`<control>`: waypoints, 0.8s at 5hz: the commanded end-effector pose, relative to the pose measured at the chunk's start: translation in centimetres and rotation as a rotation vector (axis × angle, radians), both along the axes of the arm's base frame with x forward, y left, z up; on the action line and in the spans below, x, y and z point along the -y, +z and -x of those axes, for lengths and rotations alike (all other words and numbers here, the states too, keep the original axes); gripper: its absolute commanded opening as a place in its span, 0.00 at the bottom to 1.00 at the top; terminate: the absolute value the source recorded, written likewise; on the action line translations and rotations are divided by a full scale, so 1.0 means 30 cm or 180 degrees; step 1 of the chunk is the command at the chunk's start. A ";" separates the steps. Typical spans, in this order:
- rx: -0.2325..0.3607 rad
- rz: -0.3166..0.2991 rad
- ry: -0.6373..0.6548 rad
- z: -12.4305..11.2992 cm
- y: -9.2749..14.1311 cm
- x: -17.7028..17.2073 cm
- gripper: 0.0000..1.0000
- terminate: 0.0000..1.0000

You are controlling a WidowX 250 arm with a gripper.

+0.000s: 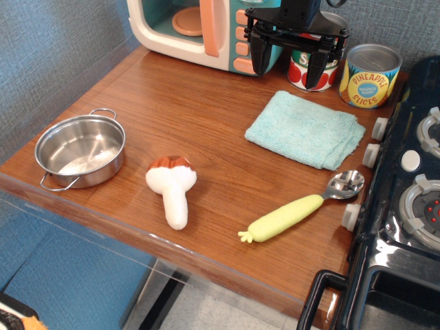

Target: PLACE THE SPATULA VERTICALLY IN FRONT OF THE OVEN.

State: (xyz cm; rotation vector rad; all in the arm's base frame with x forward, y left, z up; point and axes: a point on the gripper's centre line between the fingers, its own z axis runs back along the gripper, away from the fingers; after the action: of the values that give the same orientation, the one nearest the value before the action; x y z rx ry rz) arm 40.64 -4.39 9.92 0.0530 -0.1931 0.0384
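1. Observation.image view looks down on a wooden table [199, 117] backed by a blue-grey wall.
2. At the far edge stands the oven [206, 31], cream and teal, with peach buttons, a peach door handle and an orange plate inside.
3. Hanging just beside the oven's button side is the black gripper [289, 69]; its two fingers are spread apart with nothing between them, and it sits above the tabletop.
4. Behind the gripper I can see a red-and-white can [313, 74], partly hidden, and to the right of it a yellow can labelled pineapple slices [370, 75].
5. A folded teal cloth [306, 129] lies flat in front of the cans.
6. Well apart from the gripper, near the front right of the table, lies the spatula [302, 208]: its yellow-green handle points toward the front edge at a slant and its shiny metal head is close to the white knobs of the black stove [405, 206].
7. A white plush mushroom [173, 187] with a brown cap lies left of the spatula.
8. Farther left sits an empty steel pot [80, 150] with two small handles.
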 end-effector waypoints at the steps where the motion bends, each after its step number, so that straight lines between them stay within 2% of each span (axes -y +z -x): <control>1: 0.0000 0.0000 0.0000 0.000 0.000 0.000 1.00 0.00; 4: -0.0102 -0.0070 -0.0624 0.297 -0.046 0.066 1.00 0.00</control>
State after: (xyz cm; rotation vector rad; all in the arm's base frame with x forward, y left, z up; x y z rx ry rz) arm 31.24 -6.32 6.57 0.0643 -0.1029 -0.1545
